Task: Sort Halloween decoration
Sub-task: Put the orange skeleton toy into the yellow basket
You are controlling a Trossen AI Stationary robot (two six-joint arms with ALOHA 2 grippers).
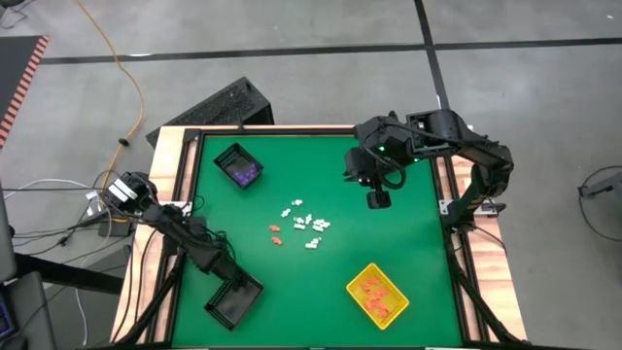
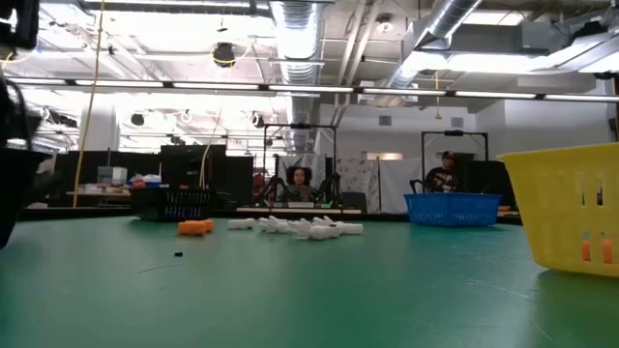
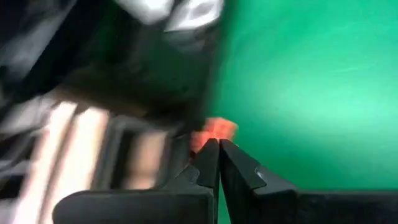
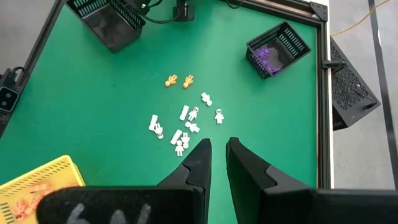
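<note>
Grey concrete floor (image 1: 292, 39) all round, an orange cable (image 1: 121, 73) snaking across it; overhead, silver ducts (image 2: 300, 29) and bright strip lights (image 2: 290, 89).

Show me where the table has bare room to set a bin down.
Bare green mat lies between the white figures and the right edge, and between the purple-filled black bin and the right hand. Crowded: the middle, with white and orange figures; the near corners hold a black bin and a yellow bin.

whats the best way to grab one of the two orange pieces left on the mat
Take the orange piece nearer the white pieces across its narrow middle, coming straight down. It lies flat on the green mat, apart from the other orange piece, so there is likely room for fingers on both sides.
</note>
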